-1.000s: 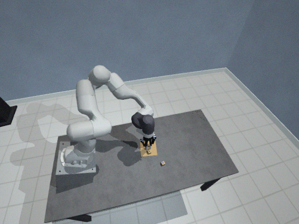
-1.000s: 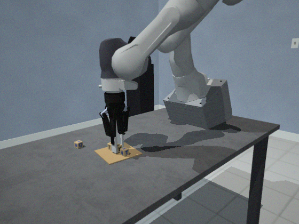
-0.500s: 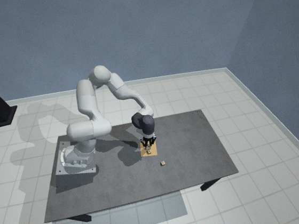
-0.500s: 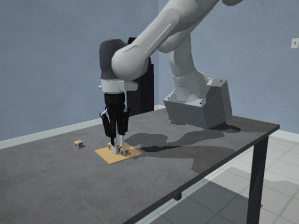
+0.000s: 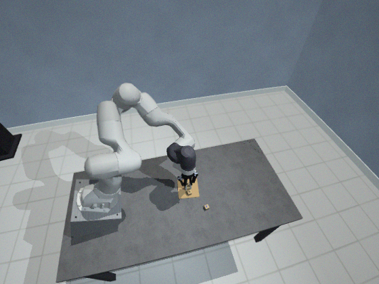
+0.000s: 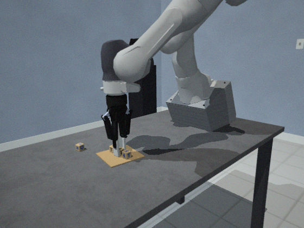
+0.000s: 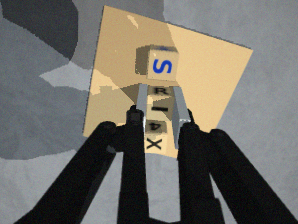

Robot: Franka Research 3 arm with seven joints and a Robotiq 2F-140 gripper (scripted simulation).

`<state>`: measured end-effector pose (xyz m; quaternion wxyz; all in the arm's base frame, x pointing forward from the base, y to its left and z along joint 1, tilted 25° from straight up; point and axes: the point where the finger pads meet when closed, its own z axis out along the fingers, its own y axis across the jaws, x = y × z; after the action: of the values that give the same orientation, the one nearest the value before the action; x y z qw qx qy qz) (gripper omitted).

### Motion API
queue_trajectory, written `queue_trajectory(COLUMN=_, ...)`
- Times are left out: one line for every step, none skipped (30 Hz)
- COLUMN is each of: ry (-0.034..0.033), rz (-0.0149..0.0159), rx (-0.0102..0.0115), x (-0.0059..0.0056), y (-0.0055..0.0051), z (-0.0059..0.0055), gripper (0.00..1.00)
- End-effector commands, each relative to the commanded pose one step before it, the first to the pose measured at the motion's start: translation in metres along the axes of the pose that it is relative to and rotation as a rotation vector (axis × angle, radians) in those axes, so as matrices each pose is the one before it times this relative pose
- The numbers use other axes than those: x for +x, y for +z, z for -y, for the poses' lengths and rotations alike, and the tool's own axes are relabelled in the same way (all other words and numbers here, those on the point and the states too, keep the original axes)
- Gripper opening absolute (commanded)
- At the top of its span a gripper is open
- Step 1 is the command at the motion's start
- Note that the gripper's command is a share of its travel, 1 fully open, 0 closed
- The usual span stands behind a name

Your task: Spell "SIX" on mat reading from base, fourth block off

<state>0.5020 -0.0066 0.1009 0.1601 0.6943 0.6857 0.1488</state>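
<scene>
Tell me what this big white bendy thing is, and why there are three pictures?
It is a robot arm bolted to a grey table. One picture looks down from high up, one looks from the side, and one comes from a camera just above the hand. An orange mat holds three letter blocks in a row. The hand is squeezing the middle I block, between the S block and the X block. A fourth block sits off the mat.
</scene>
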Motion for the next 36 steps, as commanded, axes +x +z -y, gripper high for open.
queue_trajectory(ry=-0.00344, rz=0.00222, rx=-0.00342, x=-0.00024, y=0.00019, z=-0.00131, gripper=0.13)
queue_trajectory(ry=0.0, rz=0.0, rx=0.0, x=0.0, y=0.0, z=0.0, gripper=0.13)
queue_trajectory(ry=0.0, rz=0.0, rx=0.0, x=0.0, y=0.0, z=0.0, gripper=0.13)
queue_trajectory(ry=0.0, rz=0.0, rx=0.0, x=0.0, y=0.0, z=0.0, gripper=0.13)
queue_trajectory(ry=0.0, rz=0.0, rx=0.0, x=0.0, y=0.0, z=0.0, gripper=0.13)
queue_trajectory(ry=0.0, rz=0.0, rx=0.0, x=0.0, y=0.0, z=0.0, gripper=0.13)
queue_trajectory(ry=0.0, rz=0.0, rx=0.0, x=0.0, y=0.0, z=0.0, gripper=0.13)
queue_trajectory(ry=0.0, rz=0.0, rx=0.0, x=0.0, y=0.0, z=0.0, gripper=0.13)
queue_trajectory(ry=0.0, rz=0.0, rx=0.0, x=0.0, y=0.0, z=0.0, gripper=0.13)
queue_trajectory(ry=0.0, rz=0.0, rx=0.0, x=0.0, y=0.0, z=0.0, gripper=0.13)
queue_trajectory(ry=0.0, rz=0.0, rx=0.0, x=0.0, y=0.0, z=0.0, gripper=0.13)
queue_trajectory(ry=0.0, rz=0.0, rx=0.0, x=0.0, y=0.0, z=0.0, gripper=0.13)
queue_trajectory(ry=0.0, rz=0.0, rx=0.0, x=0.0, y=0.0, z=0.0, gripper=0.13)
queue_trajectory(ry=0.0, rz=0.0, rx=0.0, x=0.0, y=0.0, z=0.0, gripper=0.13)
queue_trajectory(ry=0.0, rz=0.0, rx=0.0, x=0.0, y=0.0, z=0.0, gripper=0.13)
queue_trajectory(ry=0.0, rz=0.0, rx=0.0, x=0.0, y=0.0, z=0.0, gripper=0.13)
queue_trajectory(ry=0.0, rz=0.0, rx=0.0, x=0.0, y=0.0, z=0.0, gripper=0.13)
queue_trajectory(ry=0.0, rz=0.0, rx=0.0, x=0.0, y=0.0, z=0.0, gripper=0.13)
queue_trajectory(ry=0.0, rz=0.0, rx=0.0, x=0.0, y=0.0, z=0.0, gripper=0.13)
queue_trajectory(ry=0.0, rz=0.0, rx=0.0, x=0.0, y=0.0, z=0.0, gripper=0.13)
queue_trajectory(ry=0.0, rz=0.0, rx=0.0, x=0.0, y=0.0, z=0.0, gripper=0.13)
queue_trajectory(ry=0.0, rz=0.0, rx=0.0, x=0.0, y=0.0, z=0.0, gripper=0.15)
queue_trajectory(ry=0.0, rz=0.0, rx=0.0, x=0.0, y=0.0, z=0.0, gripper=0.15)
queue_trajectory(ry=0.0, rz=0.0, rx=0.0, x=0.0, y=0.0, z=0.0, gripper=0.15)
queue_trajectory(ry=0.0, rz=0.0, rx=0.0, x=0.0, y=0.0, z=0.0, gripper=0.18)
queue_trajectory(ry=0.0, rz=0.0, rx=0.0, x=0.0, y=0.0, z=0.0, gripper=0.18)
queue_trajectory(ry=0.0, rz=0.0, rx=0.0, x=0.0, y=0.0, z=0.0, gripper=0.18)
queue_trajectory(ry=0.0, rz=0.0, rx=0.0, x=0.0, y=0.0, z=0.0, gripper=0.2)
queue_trajectory(ry=0.0, rz=0.0, rx=0.0, x=0.0, y=0.0, z=0.0, gripper=0.2)
queue_trajectory(ry=0.0, rz=0.0, rx=0.0, x=0.0, y=0.0, z=0.0, gripper=0.2)
queue_trajectory(ry=0.0, rz=0.0, rx=0.0, x=0.0, y=0.0, z=0.0, gripper=0.22)
queue_trajectory(ry=0.0, rz=0.0, rx=0.0, x=0.0, y=0.0, z=0.0, gripper=0.22)
queue_trajectory(ry=0.0, rz=0.0, rx=0.0, x=0.0, y=0.0, z=0.0, gripper=0.22)
queue_trajectory(ry=0.0, rz=0.0, rx=0.0, x=0.0, y=0.0, z=0.0, gripper=0.22)
queue_trajectory(ry=0.0, rz=0.0, rx=0.0, x=0.0, y=0.0, z=0.0, gripper=0.22)
queue_trajectory(ry=0.0, rz=0.0, rx=0.0, x=0.0, y=0.0, z=0.0, gripper=0.25)
